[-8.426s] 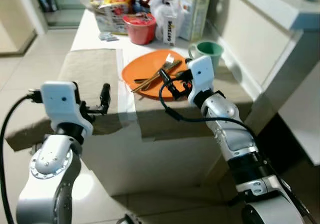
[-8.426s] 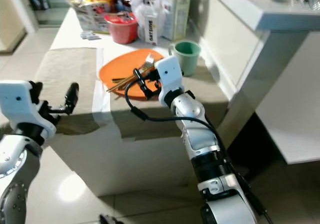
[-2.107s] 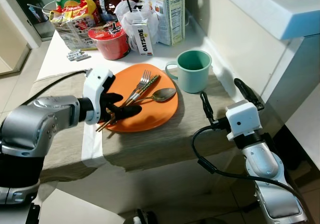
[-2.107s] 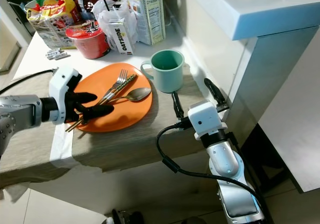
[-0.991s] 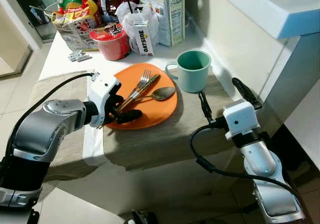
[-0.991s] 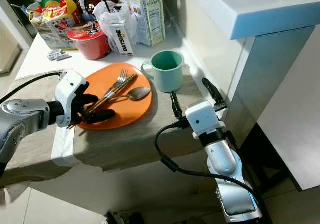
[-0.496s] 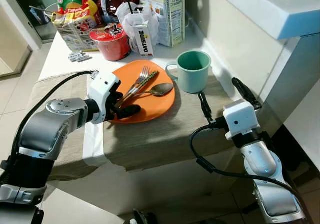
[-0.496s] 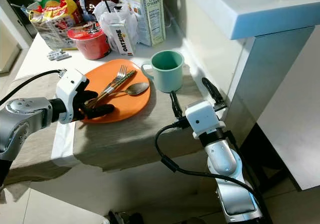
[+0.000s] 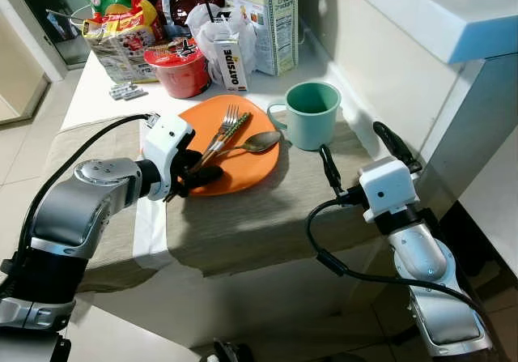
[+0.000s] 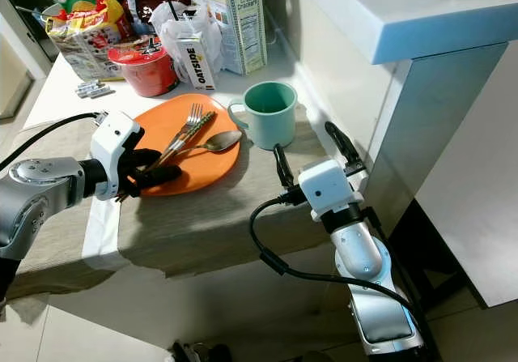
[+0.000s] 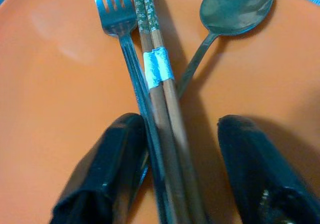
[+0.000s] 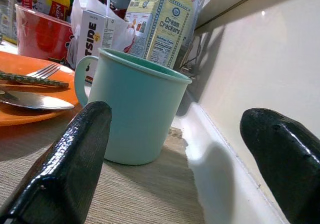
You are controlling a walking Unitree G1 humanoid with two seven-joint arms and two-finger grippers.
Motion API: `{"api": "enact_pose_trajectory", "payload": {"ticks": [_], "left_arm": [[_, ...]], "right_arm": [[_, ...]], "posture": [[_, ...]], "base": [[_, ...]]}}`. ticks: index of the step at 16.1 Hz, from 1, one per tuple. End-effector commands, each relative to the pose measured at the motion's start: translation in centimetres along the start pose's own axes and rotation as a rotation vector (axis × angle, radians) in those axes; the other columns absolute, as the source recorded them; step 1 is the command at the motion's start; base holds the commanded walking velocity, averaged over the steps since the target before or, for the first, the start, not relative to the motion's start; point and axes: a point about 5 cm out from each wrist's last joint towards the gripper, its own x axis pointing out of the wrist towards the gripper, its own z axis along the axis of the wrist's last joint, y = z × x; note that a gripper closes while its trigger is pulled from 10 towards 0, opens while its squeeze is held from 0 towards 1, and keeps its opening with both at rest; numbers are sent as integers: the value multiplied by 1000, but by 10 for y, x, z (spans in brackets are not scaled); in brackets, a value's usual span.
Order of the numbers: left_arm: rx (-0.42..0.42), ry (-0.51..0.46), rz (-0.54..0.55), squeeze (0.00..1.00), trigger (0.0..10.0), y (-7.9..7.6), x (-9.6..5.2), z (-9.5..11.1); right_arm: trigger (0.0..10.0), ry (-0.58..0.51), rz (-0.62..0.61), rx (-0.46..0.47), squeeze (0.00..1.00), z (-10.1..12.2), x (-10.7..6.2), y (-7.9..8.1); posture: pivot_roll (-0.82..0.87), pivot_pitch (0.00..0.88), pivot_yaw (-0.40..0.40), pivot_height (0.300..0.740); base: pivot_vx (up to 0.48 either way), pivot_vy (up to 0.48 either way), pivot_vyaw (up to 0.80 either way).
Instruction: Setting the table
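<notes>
Left gripper [image 9: 197,174] down at the plate's seven o'clock edge, fingers spread around the handles of fork [image 11: 131,53] and chopsticks [image 11: 157,73], not yet pinched. Orange plate [image 9: 247,168] on the worktop mat, spoon [image 9: 257,142] crossing under at two o'clock. Risk here: closing off-centre, catching one stick, scattering the rest, or dragging the plate toward the edge. Right gripper [image 10: 310,155] wide open, idle, just off the green mug [image 10: 269,112] at eleven o'clock; a nudge could tip it.

White table [image 9: 97,103]: tan placemat [image 9: 267,208] carries orange plate [image 9: 243,163] and green mug [image 9: 312,115]; behind, red bowl [image 9: 176,69], cracker box [image 9: 263,18], probably snack bags [image 9: 121,22].
</notes>
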Motion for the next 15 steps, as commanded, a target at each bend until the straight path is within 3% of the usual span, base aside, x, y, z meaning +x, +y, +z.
{"api": "enact_pose_trajectory", "payload": {"ticks": [1,6,9,15], "left_arm": [[-31,52,33,0,0,7,-3,-11],[-27,4,70,0,0,13,-9,-2],[-58,-92,104,0,0,16,-11,10],[-54,-221,151,0,0,23,-33,44]], "right_arm": [[10000,11,18,-1,0,-2,1,3],[10000,12,23,4,0,-2,1,5],[10000,10,25,6,0,-2,1,5],[10000,3,33,12,0,0,4,4]], "posture": [[-97,75,114,740],[-92,75,111,740],[-91,75,110,740],[-89,74,98,740]], "base": [[0,0,0],[0,0,0],[0,0,0],[0,0,0]]}}
